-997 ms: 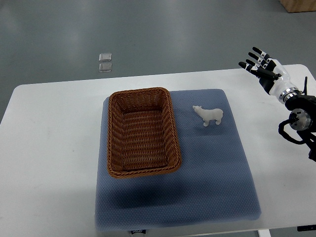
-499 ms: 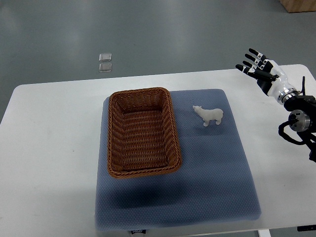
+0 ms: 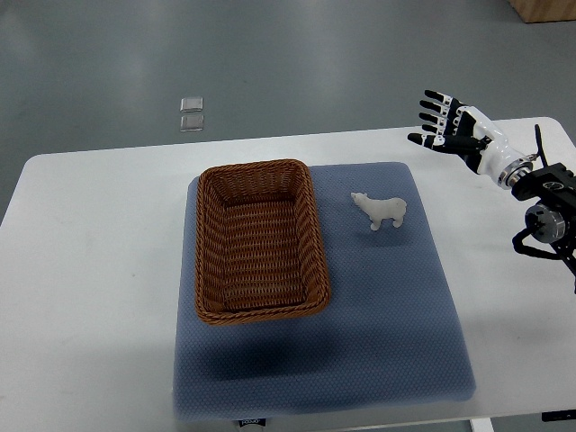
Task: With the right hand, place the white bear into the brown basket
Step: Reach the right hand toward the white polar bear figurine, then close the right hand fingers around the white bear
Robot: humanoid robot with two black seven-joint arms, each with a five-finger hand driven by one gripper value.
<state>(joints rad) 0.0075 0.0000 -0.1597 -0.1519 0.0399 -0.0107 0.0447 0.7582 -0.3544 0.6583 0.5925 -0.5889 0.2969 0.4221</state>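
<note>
A small white bear [image 3: 381, 211] stands upright on the blue mat [image 3: 387, 306], just right of the brown wicker basket [image 3: 260, 240]. The basket holds nothing. My right hand [image 3: 438, 120] hovers near the table's far right edge, up and to the right of the bear and well apart from it. Its black-tipped fingers [image 3: 436, 101] are spread and hold nothing. The left arm does not show.
The white table [image 3: 90, 270] carries the mat and the basket. Two small clear squares [image 3: 191, 114] lie on the grey floor beyond the table. The right forearm and its cables [image 3: 547, 211] sit at the right edge.
My right hand has moved left and slightly toward the robot, toward the bear, and turned so the fingers point more to the left. The bear and the basket stay put.
</note>
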